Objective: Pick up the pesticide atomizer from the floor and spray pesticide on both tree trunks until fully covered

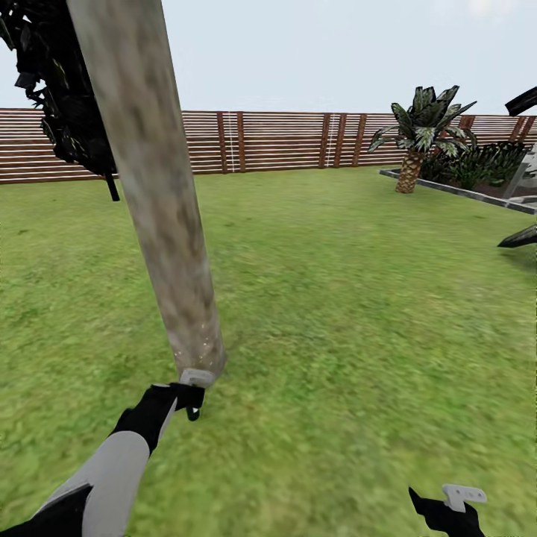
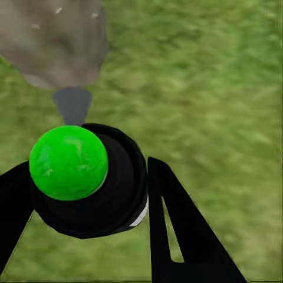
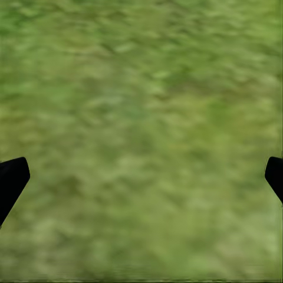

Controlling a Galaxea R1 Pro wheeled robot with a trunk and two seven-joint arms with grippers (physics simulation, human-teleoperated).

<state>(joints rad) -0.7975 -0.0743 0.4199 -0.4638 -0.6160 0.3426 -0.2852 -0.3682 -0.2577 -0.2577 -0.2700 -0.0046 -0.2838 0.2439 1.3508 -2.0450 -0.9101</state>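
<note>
A thick, mottled grey-beige tree trunk (image 1: 160, 216) leans up from the grass just ahead on the left; its base also fills a corner of the left wrist view (image 2: 53, 41). My left gripper (image 1: 186, 399) is right at the foot of the trunk. It is shut on the pesticide atomizer (image 2: 88, 188), a small black bottle whose top shows bright green (image 2: 68, 162), with a grey nozzle (image 2: 73, 105) pointing at the trunk base. My right gripper (image 1: 447, 503) hangs low at the right over bare grass, open, its fingertips (image 3: 12, 177) wide apart.
A brown slat fence (image 1: 298, 138) closes the lawn at the back. A short palm (image 1: 414, 142) stands on the grass just in front of a grey-kerbed planting bed (image 1: 462, 190) at the far right. Dark foliage (image 1: 60, 97) hangs at the upper left. Open grass (image 1: 335, 313) lies ahead and right.
</note>
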